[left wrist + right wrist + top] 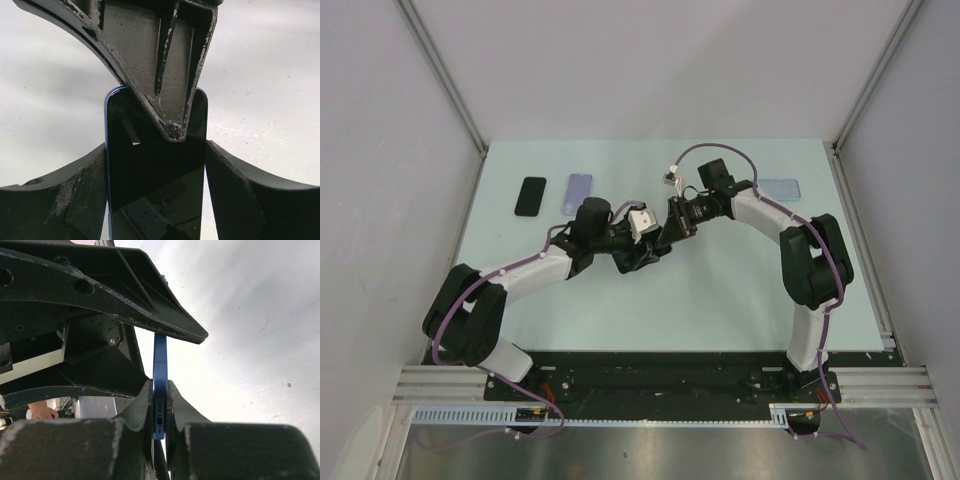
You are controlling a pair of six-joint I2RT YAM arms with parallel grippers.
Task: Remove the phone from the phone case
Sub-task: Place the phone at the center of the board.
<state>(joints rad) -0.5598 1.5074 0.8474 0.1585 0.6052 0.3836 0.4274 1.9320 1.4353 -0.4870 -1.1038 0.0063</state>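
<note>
- The right gripper (159, 392) fills the bottom of its own wrist view. Its two dark fingers (210, 450) are clamped on the front and back faces of the phone (160, 360), which is seen edge-on as a thin blue strip with small port holes at its near end.
- The left gripper (156, 150) grasps the same phone by its two long side edges, one finger (60, 205) on each side. The glossy black screen faces that camera.
- In the left wrist view one right-gripper finger comes down from above and lies across the upper half of the screen, its tip touching the glass.
- The phone has a thin blue rim. Whether that is a case or the phone's own frame cannot be told.
- In the top view both arms reach inward and the grippers meet over the middle of the table (720, 300), slightly toward its far half. The phone is between them, held off the surface.
- On the far left of the table lies a black handset (530, 196), with a lilac case (578, 192) just to its right, apart from it.
- On the far right lies a pale blue case (780, 187), near the right arm's elbow.
</note>
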